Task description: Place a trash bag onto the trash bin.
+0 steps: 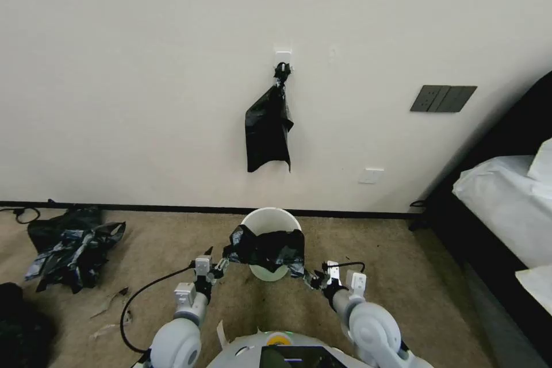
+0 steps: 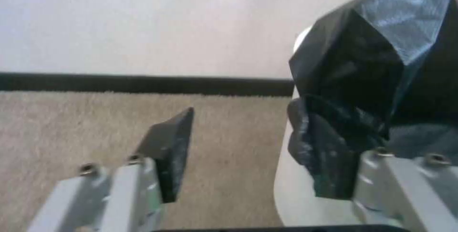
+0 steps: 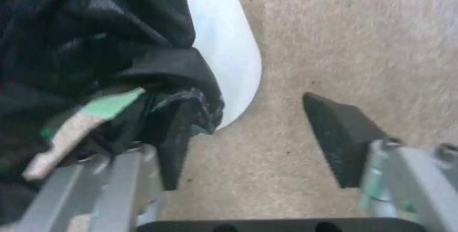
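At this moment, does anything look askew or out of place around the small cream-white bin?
Yes. The glossy black trash bag hangs only over the near side of the round cream-white plastic trash bin; the far rim is bare. Both the left gripper and the right gripper are open beside it. A crumpled black plastic pile litters the carpet at left.

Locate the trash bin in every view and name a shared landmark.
Head view: the trash bin stands on the carpet before the wall, centre.
Left wrist view: its cream side shows under the trash bag.
Right wrist view: its pale wall runs beside the bag.
Shared landmark: the black bag draped on it.
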